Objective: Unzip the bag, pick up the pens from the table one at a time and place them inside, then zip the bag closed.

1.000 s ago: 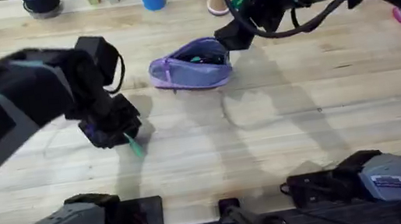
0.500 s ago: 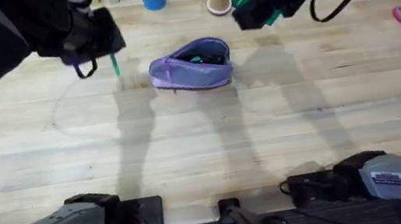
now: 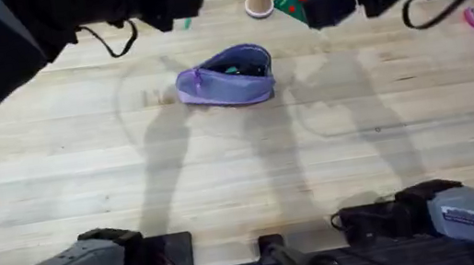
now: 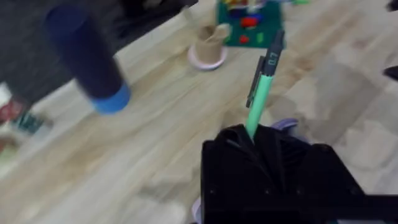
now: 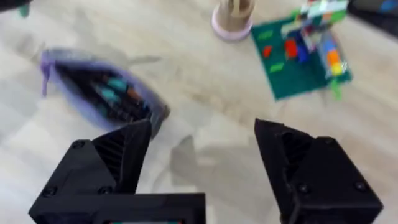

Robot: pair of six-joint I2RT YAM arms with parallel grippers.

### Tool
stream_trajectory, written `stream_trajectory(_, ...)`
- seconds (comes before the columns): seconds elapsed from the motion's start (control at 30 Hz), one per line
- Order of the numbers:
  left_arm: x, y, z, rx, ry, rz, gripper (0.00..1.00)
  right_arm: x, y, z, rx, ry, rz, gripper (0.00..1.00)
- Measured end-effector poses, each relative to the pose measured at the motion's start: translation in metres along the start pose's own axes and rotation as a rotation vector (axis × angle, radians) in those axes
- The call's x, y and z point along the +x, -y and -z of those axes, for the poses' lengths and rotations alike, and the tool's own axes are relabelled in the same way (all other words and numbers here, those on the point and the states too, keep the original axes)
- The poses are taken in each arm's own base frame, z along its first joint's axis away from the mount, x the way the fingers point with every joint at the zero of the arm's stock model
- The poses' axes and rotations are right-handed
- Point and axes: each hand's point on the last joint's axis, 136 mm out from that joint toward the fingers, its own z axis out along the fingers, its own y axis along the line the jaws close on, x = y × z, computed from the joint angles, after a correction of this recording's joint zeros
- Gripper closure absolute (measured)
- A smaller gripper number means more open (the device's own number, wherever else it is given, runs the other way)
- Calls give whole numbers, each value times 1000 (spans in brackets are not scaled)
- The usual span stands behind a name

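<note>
The green pen [image 4: 261, 93] is clamped upright in the left end effector [image 4: 252, 140], raised at the overhead frame's upper left, presumably for carrying to the pencil pouch [image 3: 226, 78]. The soft lavender pouch lies unzipped at upper centre of the pale-grained bench [image 3: 224, 171]. The right end effector [image 5: 202, 149] is held wide and empty.

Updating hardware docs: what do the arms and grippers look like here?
Both arms are black with loose black cables. Left gripper: blocky matte-black body. Right gripper: two chunky, angular black fingers. Grey base housings at the table edge; the right base carries a white label.
</note>
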Motion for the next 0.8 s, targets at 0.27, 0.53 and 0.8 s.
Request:
stream_trajectory(0.27,0,30,-26,187,33,-126,958,37,-19,35,-38,-114,-35,5)
stream_trajectory(0.53,22,65,-51,389,23,-244,958,28,-26,75,-9,-9,-12,5)
stream_trajectory(0.8,63,83,-65,541,-74,-202,959,27,-27,79,-5,3,-9,5)
